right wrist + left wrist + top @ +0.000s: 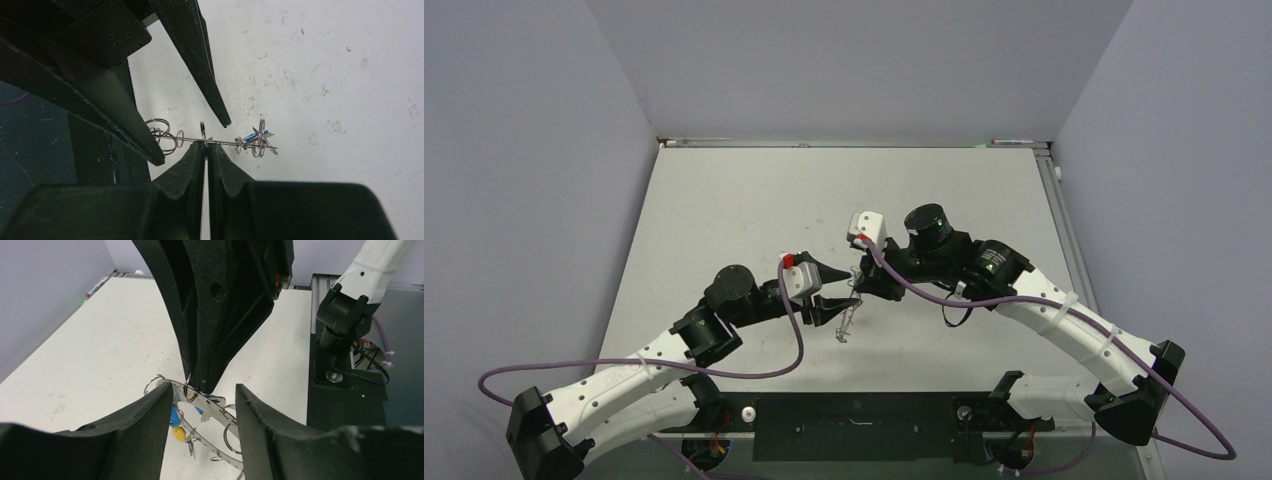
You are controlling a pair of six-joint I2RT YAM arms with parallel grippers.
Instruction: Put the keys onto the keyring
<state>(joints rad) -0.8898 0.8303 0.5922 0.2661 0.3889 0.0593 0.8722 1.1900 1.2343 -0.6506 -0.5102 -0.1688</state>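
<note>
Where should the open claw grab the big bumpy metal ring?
Probably the bare stretch of the large thin grey metal keyring beside the shut right claw. The band is thin, and the open left claw straddles it, so close straight across it from that side, clear of the tiny silver keys with blue and yellow tags.

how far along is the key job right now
Partly done, it seems: keys with blue and yellow tags appear to hang on the keyring already. In hand: the right gripper is shut on one key's small ring right at the loop, with the left gripper open around it. Left: threading that one on; whether it is on yet I cannot tell.
</note>
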